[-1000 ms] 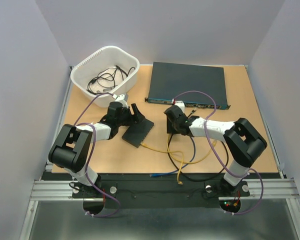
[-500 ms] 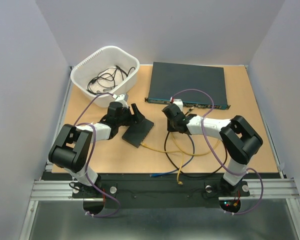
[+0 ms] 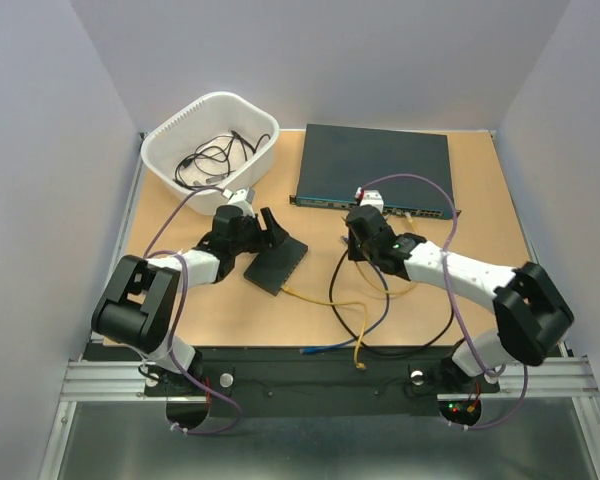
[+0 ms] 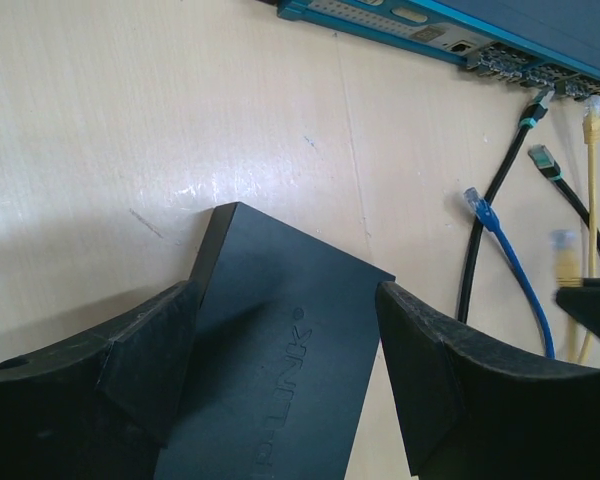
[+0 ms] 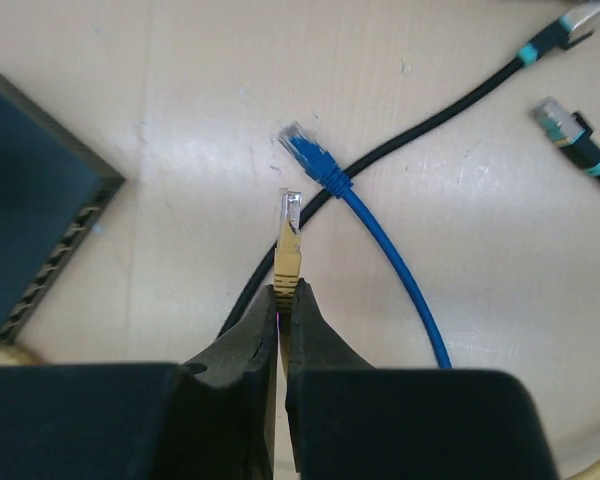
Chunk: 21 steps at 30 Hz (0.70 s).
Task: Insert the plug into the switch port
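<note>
Both my arms [image 3: 450, 268]: white links, black joints. A purple cable [image 3: 410, 178] loops behind the left claw [image 4: 285, 370] and the right claw [image 5: 285, 295]. Fingers [image 4: 450, 390] are matte black.

Tan table [image 3: 230, 310], white basket [image 3: 242, 170], dark unit [image 3: 375, 160], black box [image 3: 277, 262], cables [image 5: 375, 235]

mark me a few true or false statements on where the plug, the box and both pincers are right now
1. The right pincer is shut on the yellow plug. True.
2. The left pincer is shut tight. False: it stands wide open, astride the small black box.
3. The yellow plug is already plugged into the small black box. False: it is held apart from the box, over the table.
4. The white basket holds dark cables. True.
5. The blue cable crosses over a black cable. True.
</note>
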Motion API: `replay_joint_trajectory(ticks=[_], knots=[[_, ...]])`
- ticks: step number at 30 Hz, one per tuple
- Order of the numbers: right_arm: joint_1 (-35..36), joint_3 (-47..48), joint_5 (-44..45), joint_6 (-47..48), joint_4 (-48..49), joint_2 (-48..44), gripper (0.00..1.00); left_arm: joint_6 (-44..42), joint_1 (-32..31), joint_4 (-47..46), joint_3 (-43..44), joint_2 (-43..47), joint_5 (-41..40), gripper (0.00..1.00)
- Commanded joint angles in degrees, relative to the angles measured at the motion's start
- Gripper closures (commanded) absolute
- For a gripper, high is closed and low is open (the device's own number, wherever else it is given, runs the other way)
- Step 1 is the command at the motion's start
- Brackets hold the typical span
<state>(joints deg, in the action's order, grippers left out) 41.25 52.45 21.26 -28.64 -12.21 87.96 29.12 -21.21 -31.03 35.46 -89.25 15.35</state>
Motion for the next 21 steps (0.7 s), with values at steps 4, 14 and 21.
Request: replay_joint_trajectory(ticks=[4,14,21], knots=[[-0.3,-4.6,-7.3,5.7,4.0,-12.4,1.00,0.5,-1.1,-4.6,-3.5,11.0,1.2,0.19],[-0.2,-13.6,-26.1,9.3,16.4,-21.9,1.00,4.2,-11.2,-11.2,-8.8,24.4,2.3,0.19],[-0.1,-16.0,-29.3,8.4,19.6,-24.3,1.00,7.4,-15.3,-15.3,-11.6,24.5,2.2,0.20]])
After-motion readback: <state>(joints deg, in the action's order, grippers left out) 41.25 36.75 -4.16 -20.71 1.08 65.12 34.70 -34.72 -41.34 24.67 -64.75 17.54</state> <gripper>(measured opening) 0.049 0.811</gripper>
